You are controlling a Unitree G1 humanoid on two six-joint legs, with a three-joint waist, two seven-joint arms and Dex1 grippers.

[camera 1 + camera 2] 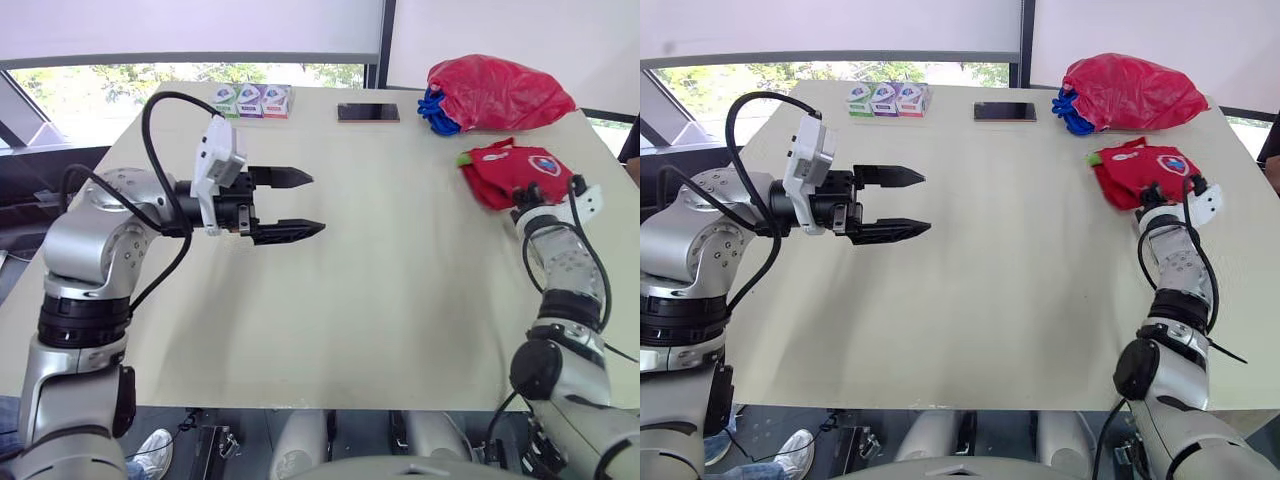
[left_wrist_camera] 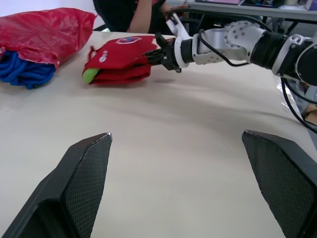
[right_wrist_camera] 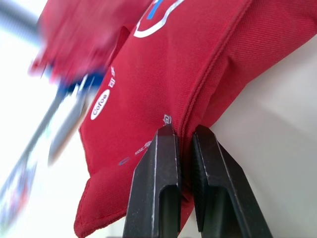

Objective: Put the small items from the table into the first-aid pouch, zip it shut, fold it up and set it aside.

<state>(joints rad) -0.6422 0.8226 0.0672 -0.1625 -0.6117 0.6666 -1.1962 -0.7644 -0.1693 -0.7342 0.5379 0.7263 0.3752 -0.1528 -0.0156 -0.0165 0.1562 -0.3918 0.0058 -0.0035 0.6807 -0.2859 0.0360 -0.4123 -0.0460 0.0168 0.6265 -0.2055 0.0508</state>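
Note:
The red first-aid pouch (image 1: 508, 170) lies folded on the right side of the table, with a white cross badge on top and a green bit (image 1: 464, 158) sticking out of its left end. My right gripper (image 3: 183, 131) is shut on the pouch's near seam, its black fingers (image 3: 156, 178) pinching the red fabric edge. From the left wrist view the same gripper (image 2: 152, 55) meets the pouch (image 2: 119, 57) from the side. My left gripper (image 1: 300, 205) hangs open above the bare left-centre of the table, pointing toward the pouch, with nothing between its fingers (image 2: 89, 168).
A red plastic bag (image 1: 500, 90) with blue rope (image 1: 437, 112) under it sits at the back right, just behind the pouch. A dark phone (image 1: 368, 112) and three small boxes (image 1: 250, 100) line the far edge. A person (image 2: 133, 12) stands beyond the table's right side.

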